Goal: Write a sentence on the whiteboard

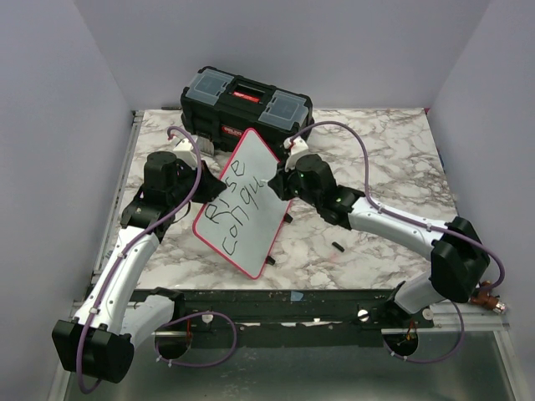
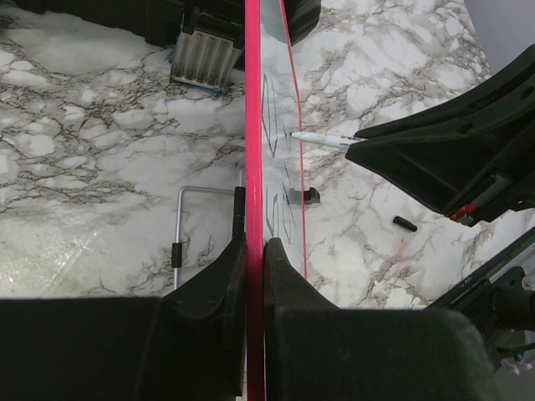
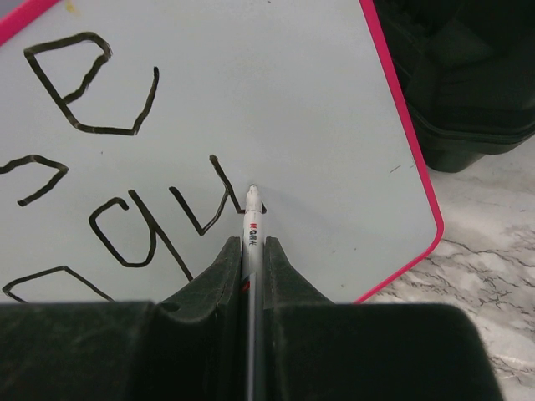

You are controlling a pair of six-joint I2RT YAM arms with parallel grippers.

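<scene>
The whiteboard (image 1: 251, 248), white with a pink rim, is held tilted up above the table. My left gripper (image 1: 203, 190) is shut on its left edge; in the left wrist view the jaws (image 2: 255, 244) pinch the pink rim (image 2: 253, 125). The sentence (image 1: 236, 203) shows two black lines, "Rise" and "conqu". My right gripper (image 3: 252, 244) is shut on a thin white marker (image 3: 252, 219). The marker's tip is just off the end of the last letter (image 3: 205, 205). The marker (image 2: 322, 139) also shows from the side, close to the board.
A black toolbox (image 1: 247, 104) stands behind the board at the table's back edge. A small black pen cap (image 1: 338, 246) lies on the marble to the right of the board. Another small black piece (image 1: 269, 260) lies near the board's lower corner.
</scene>
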